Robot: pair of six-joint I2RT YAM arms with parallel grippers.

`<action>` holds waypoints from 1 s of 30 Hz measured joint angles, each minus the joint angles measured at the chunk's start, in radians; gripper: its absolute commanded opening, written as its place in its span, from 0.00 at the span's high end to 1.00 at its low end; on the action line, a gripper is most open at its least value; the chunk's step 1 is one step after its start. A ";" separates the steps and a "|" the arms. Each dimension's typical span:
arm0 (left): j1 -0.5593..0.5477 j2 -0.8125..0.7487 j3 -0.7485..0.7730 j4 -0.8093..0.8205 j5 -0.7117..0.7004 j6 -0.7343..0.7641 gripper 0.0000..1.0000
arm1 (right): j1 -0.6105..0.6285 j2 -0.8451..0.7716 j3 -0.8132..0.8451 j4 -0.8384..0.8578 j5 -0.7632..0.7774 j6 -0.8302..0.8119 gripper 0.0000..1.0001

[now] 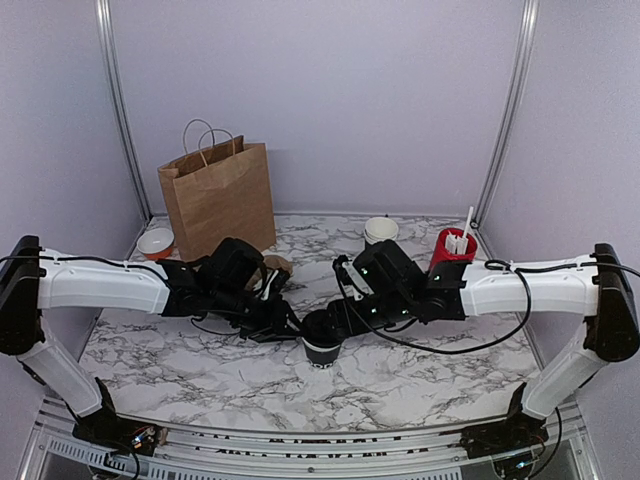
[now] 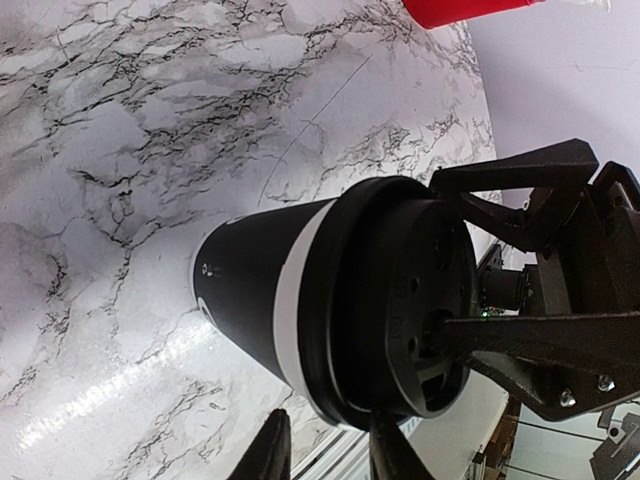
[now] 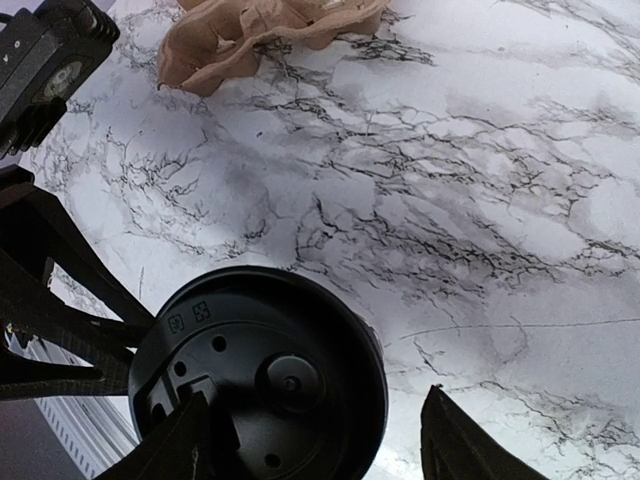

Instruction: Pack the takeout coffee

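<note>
The takeout coffee [image 1: 321, 338] stands upright mid-table, a black paper cup [image 2: 250, 290] with a white rim band and a black lid [image 3: 270, 370]. My left gripper [image 1: 291, 327] is at the cup's left side. Its fingers [image 2: 332, 452] stand a little apart, straddling the lid's lower edge; one fingertip [image 2: 392, 450] touches the lid and the other is clear of the cup. My right gripper [image 1: 340, 318] reaches in from the right and stands open [image 3: 320, 445]. One of its fingers [image 2: 540, 335] lies across the lid's top, the other [image 3: 465, 445] off to the side above the table.
A brown paper bag [image 1: 218, 196] with handles stands at the back left, an orange bowl [image 1: 155, 242] beside it. A brown pulp cup carrier lies behind the left arm. A pale cup [image 1: 380, 229] and a red cup of white sticks [image 1: 452, 247] stand at the back right.
</note>
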 measured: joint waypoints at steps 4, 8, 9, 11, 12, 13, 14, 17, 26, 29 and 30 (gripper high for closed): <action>0.000 0.005 0.008 -0.003 -0.003 0.003 0.73 | 0.008 -0.005 0.000 -0.009 0.012 0.005 0.32; 0.000 0.011 0.016 -0.008 -0.009 0.006 0.74 | 0.016 -0.011 -0.001 -0.019 0.021 0.016 0.32; 0.000 0.011 0.016 -0.008 -0.009 0.006 0.74 | 0.018 -0.013 -0.003 -0.020 0.021 0.018 0.32; 0.002 0.013 0.017 -0.009 -0.009 0.006 0.74 | 0.022 -0.015 -0.004 -0.021 0.024 0.021 0.32; 0.002 0.014 0.017 -0.009 -0.009 0.006 0.75 | 0.023 -0.016 -0.005 -0.021 0.026 0.023 0.32; 0.003 0.016 0.018 -0.009 -0.009 0.006 0.75 | 0.024 -0.016 -0.005 -0.022 0.027 0.023 0.32; 0.003 0.018 0.019 -0.009 -0.009 0.007 0.75 | 0.025 -0.016 -0.005 -0.022 0.029 0.025 0.32; 0.004 0.029 0.034 -0.013 -0.009 0.011 0.75 | 0.026 -0.021 -0.006 -0.027 0.039 0.030 0.33; 0.004 0.062 0.085 -0.035 -0.007 0.033 0.69 | 0.026 -0.039 -0.012 -0.056 0.085 0.047 0.33; 0.004 0.061 0.101 -0.053 -0.008 0.045 0.69 | 0.026 -0.050 -0.012 -0.065 0.095 0.048 0.33; 0.004 0.061 0.103 -0.058 -0.008 0.048 0.69 | 0.026 -0.053 -0.012 -0.065 0.098 0.048 0.33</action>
